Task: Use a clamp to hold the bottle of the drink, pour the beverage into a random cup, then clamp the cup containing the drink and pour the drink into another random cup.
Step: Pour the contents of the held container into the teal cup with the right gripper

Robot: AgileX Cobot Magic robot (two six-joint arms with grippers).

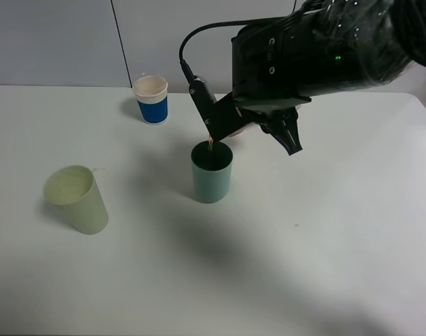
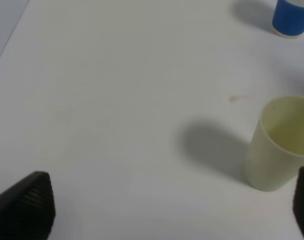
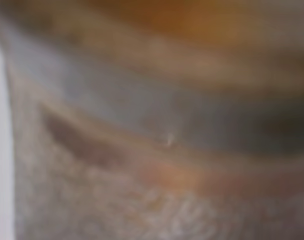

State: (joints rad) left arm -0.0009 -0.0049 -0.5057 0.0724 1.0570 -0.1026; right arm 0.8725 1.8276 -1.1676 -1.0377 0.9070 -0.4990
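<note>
First pour under way: the right gripper (image 1: 249, 129) clamps the bottle (image 3: 152, 120) tilted over the teal cup (image 1: 211, 178), tea (image 1: 210, 143) streaming in. The left gripper (image 2: 164, 205) hangs open; the pour into the blue cup (image 1: 152, 99) is not yet done.

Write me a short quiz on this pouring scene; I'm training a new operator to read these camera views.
1. True or false: the right gripper tips the bottle over the teal cup.
2. The left gripper is: A) open, B) shut on a cup, C) shut on the bottle.
3. Which cup stands closest to the left gripper?
Key: 1 true; 2 A; 3 the pale cup.
</note>
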